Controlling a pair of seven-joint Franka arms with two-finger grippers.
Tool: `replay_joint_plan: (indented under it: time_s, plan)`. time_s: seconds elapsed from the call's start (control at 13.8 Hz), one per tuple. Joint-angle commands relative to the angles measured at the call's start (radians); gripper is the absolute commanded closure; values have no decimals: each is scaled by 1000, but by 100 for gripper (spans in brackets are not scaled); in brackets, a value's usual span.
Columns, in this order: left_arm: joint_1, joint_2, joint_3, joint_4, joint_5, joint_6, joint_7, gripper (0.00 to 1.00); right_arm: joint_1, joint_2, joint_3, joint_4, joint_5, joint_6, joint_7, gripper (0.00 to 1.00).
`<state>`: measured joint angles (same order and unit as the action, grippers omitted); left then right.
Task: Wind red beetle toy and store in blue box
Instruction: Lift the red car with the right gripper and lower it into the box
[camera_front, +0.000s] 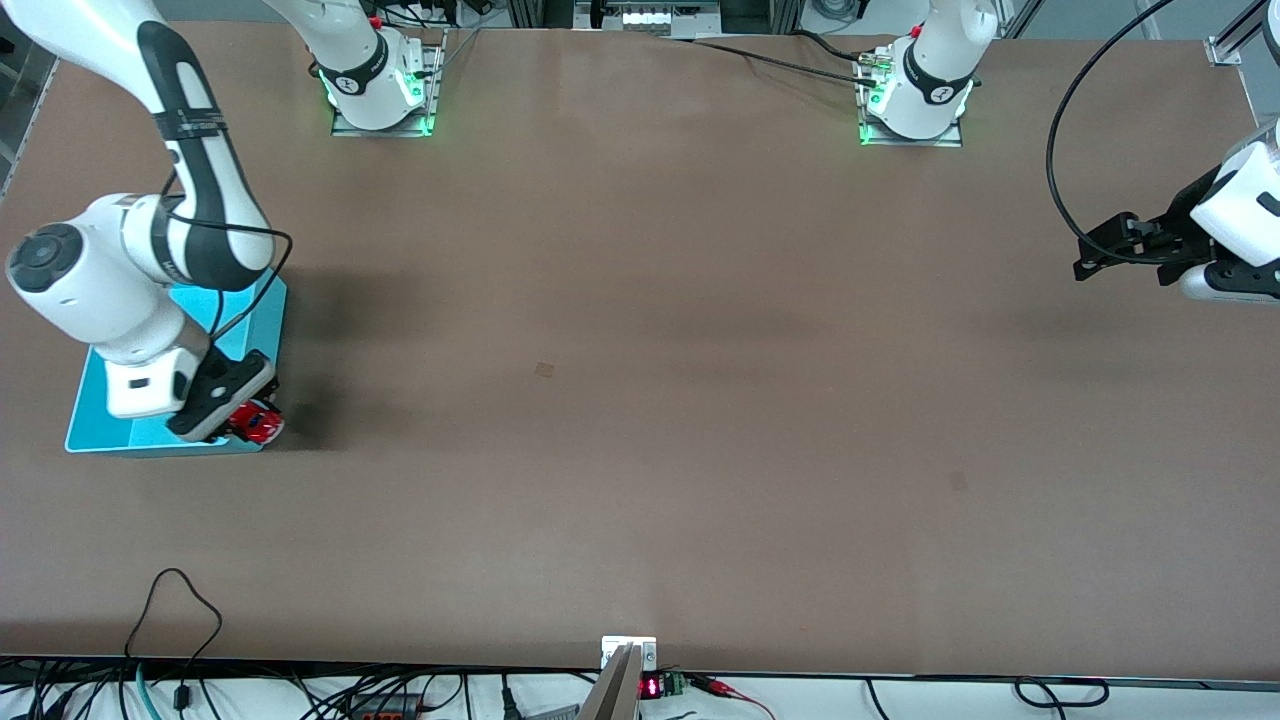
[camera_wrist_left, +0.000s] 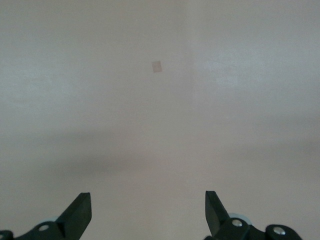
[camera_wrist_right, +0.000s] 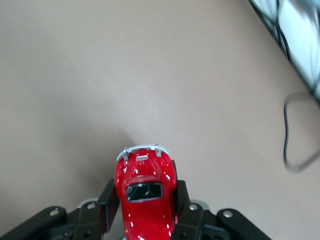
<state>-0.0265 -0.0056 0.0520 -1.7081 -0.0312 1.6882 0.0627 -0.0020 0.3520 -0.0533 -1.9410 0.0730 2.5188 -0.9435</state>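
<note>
The red beetle toy is held in my right gripper over the corner of the blue box that is nearest the front camera and toward the table's middle. In the right wrist view the toy sits between the two black fingers, silvery bumper pointing away from the wrist, with brown table below it. The box is light blue and mostly hidden under the right arm. My left gripper is open and empty above the table's left-arm end; its spread fingertips show over bare table.
The brown table stretches wide between the two arms. A small darker patch marks its middle and shows in the left wrist view. Cables and a small display lie along the edge nearest the front camera.
</note>
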Motion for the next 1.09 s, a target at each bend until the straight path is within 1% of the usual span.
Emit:
replay_joint_plan:
  time_s: [0.0,0.15,0.22,0.44,0.51,0.58,0.73,0.8,0.94,1.02]
  plan:
    - [-10,-14,6,-10,25,-5,-3,0,-62,-11,9,-4,1,-34,127,89]
    - [-10,-14,3,-10,25,-7,-3,0,-125,1,10,-4,1,-52,245,91]
    - [-10,-14,3,-10,25,-5,-6,0,-151,7,10,-7,5,-63,311,90]
    - [-13,-14,0,-8,25,-5,-7,0,-214,4,10,-15,8,-208,497,89]
    - [-13,-14,0,-8,27,-7,-7,0,-239,8,10,-22,8,-247,511,89]
    - [-13,-14,0,-8,25,-7,-7,0,-243,18,10,-29,8,-253,523,89]
    - [-13,-14,0,-8,25,-5,-7,0,-263,37,9,-38,-1,-245,574,88]
    - [-13,-14,0,-8,25,-7,-7,0,-265,65,9,-38,-4,-220,580,87]
    - [-13,-14,0,-8,27,-5,-7,0,-280,106,9,-39,-44,-114,575,86]
    - [-13,-14,0,-8,27,-5,-7,0,-280,123,9,-41,-65,-94,578,85]
